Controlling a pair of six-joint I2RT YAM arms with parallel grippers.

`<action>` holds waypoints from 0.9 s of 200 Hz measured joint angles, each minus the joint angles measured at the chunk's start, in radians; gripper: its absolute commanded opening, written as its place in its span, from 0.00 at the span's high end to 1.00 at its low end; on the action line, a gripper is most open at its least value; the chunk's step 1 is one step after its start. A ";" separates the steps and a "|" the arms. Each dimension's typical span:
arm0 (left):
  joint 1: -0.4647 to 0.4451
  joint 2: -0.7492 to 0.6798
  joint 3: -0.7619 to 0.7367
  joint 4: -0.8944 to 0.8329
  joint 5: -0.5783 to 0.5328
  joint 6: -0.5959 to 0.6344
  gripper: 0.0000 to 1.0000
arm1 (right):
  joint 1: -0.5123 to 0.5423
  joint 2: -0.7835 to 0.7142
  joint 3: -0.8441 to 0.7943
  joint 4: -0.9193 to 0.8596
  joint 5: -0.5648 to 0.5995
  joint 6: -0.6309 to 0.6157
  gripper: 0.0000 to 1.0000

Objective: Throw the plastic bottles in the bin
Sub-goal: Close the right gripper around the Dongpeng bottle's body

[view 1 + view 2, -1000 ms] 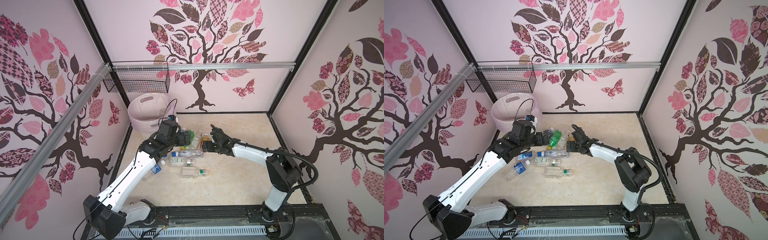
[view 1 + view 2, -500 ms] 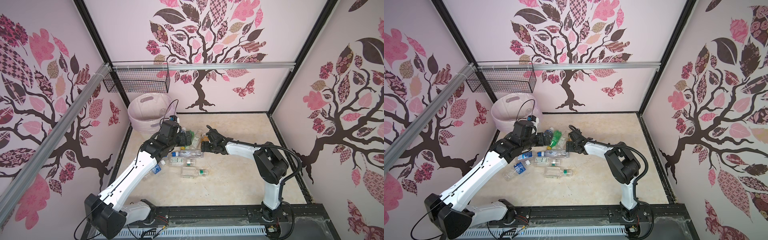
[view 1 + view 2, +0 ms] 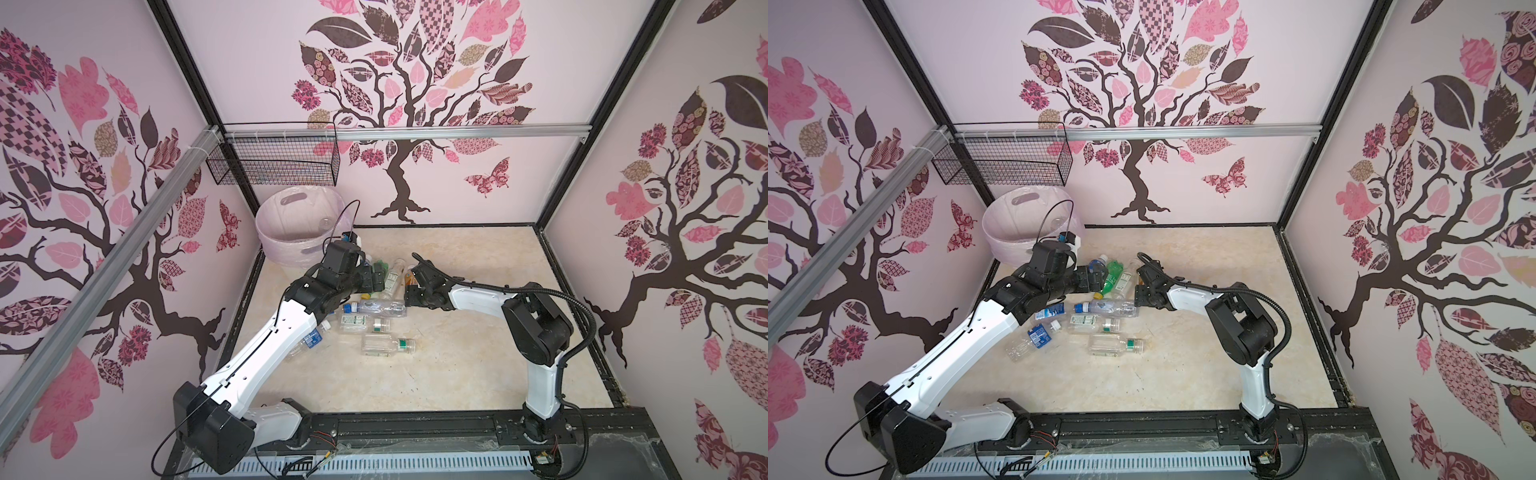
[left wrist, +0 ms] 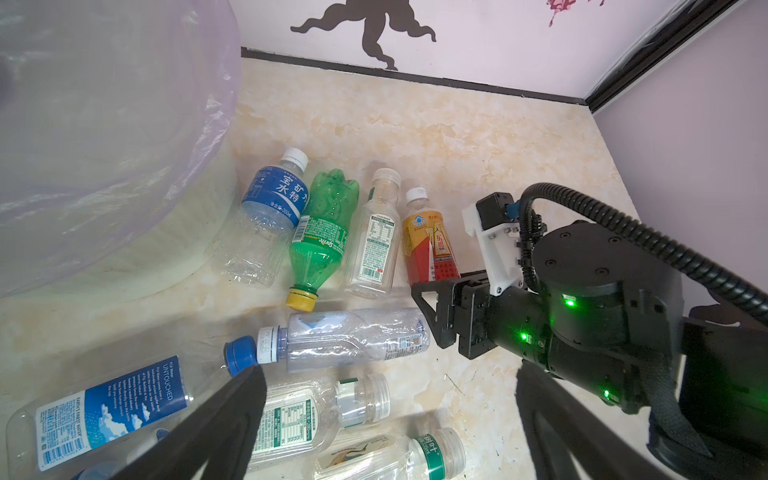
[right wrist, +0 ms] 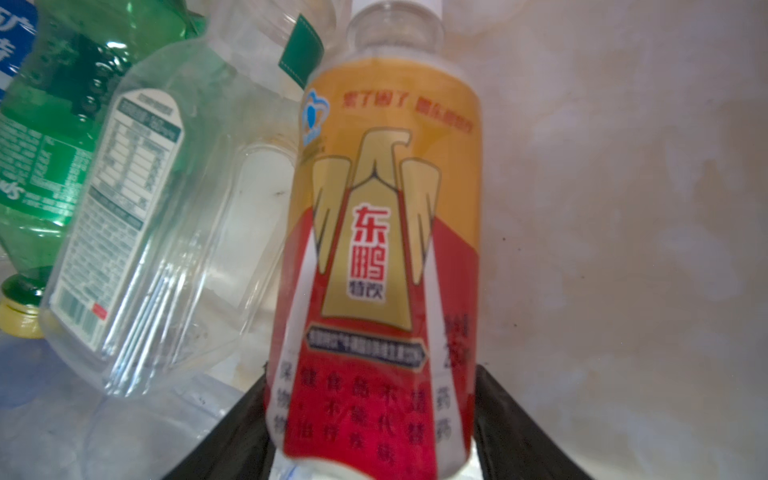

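Right gripper (image 5: 372, 374) jaws press both sides of the orange-red labelled plastic bottle (image 5: 374, 228); left gripper (image 4: 388, 376) jaws gape wide, a crushed clear blue-capped bottle (image 4: 353, 338) just beyond their tips

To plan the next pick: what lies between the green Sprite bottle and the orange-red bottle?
One clear bottle, white-green label, lies between the green Sprite bottle and the orange-red bottle; seen in the left wrist view.

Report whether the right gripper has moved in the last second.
Yes. The right gripper has edged left, toward the bin, its jaws now flanking the orange-red bottle.
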 measured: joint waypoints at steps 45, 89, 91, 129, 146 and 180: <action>-0.005 0.006 0.000 -0.001 0.000 -0.006 0.03 | -0.029 -0.003 -0.017 0.017 -0.012 -0.003 0.35; -0.012 0.026 0.000 -0.001 0.001 -0.007 0.03 | -0.039 -0.008 -0.028 0.029 -0.015 -0.017 0.36; -0.012 0.026 0.000 -0.001 0.001 -0.007 0.03 | -0.040 -0.009 -0.029 0.030 -0.015 -0.018 0.36; -0.014 0.035 0.000 -0.002 0.001 -0.010 0.03 | -0.048 -0.047 -0.074 0.026 -0.023 -0.022 0.37; -0.014 0.035 0.001 -0.002 0.001 -0.014 0.03 | -0.049 -0.064 -0.087 0.012 -0.023 -0.024 0.37; -0.014 0.045 0.002 -0.005 0.001 -0.025 0.03 | -0.049 -0.110 -0.099 -0.013 -0.026 -0.035 0.37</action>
